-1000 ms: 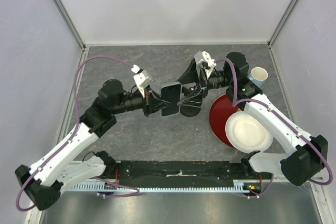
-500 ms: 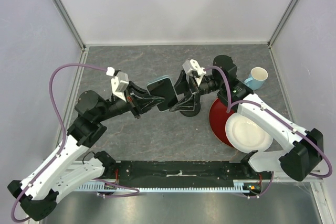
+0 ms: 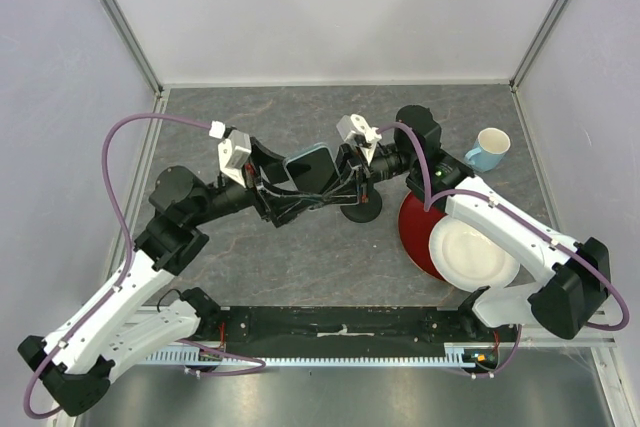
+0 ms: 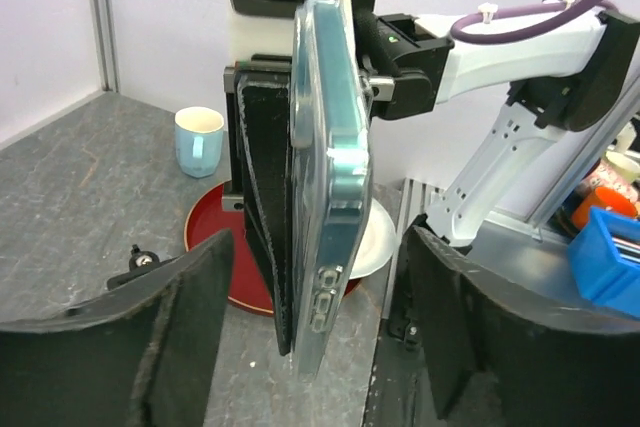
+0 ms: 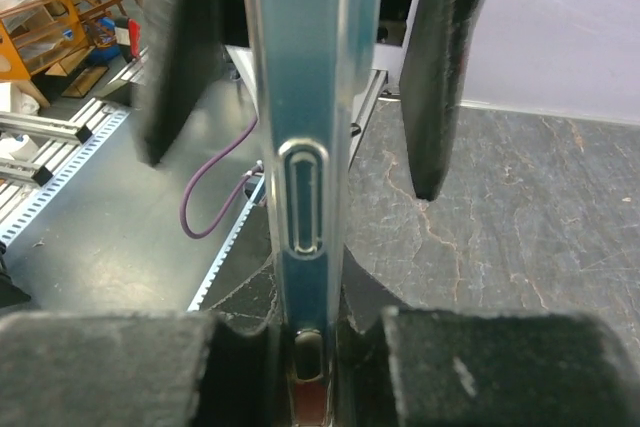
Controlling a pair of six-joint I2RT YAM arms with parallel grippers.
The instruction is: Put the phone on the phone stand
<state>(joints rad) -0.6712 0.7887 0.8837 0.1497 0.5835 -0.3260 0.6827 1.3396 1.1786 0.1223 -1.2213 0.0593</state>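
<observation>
Over the table [image 3: 300, 259], raised just left of the stand [image 3: 362, 210], the phone [image 3: 308, 168] stands on end.
Left jaws are spread wide either side, not touching. Right jaws pinch its flat faces. Its long axis is near vertical, with a thin edge toward each wrist.

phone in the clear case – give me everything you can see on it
The thin dark phone in a clear, blue-tinted case is off the table, edge-on to both wrist cameras. One long edge shows a slot-shaped side button, the other long edge side buttons. The right gripper pinches its flat faces; the left gripper straddles it open, not touching.
</observation>
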